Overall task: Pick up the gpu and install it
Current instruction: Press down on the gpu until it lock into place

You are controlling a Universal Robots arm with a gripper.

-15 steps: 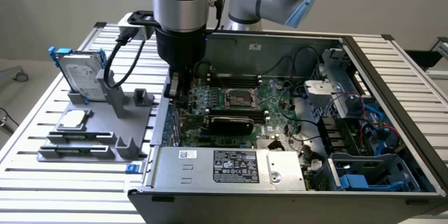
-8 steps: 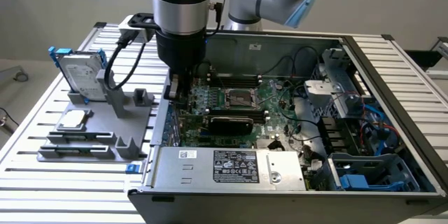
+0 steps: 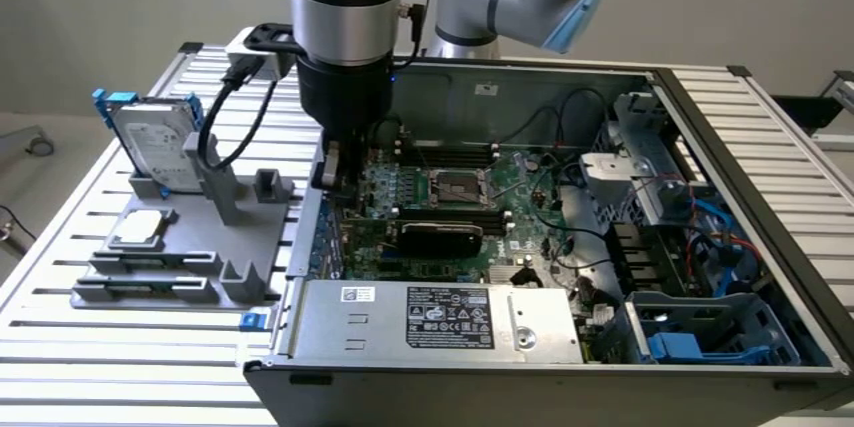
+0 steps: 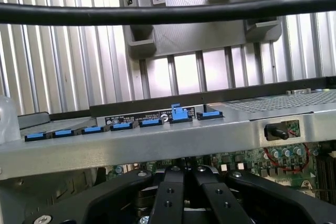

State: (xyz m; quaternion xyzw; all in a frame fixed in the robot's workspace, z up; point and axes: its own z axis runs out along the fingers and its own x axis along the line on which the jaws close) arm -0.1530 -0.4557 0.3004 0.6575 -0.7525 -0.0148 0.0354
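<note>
Black fingers (image 4: pixel 184 192) pressed together over green motherboard (image 3: pixel 461 197), gpu (image 3: pixel 441 238) seated there, label writing unreadable

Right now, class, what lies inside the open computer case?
Inside the computer case: a green motherboard, a black-shrouded gpu seated on it, a silver power supply and blue drive bays. The arm's shut pincer hides the board's edge.

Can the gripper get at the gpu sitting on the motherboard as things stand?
Probably yes. The case is open on top, the gpu lies uncovered, and the shut gripper hangs just beside it with nothing between.
</note>
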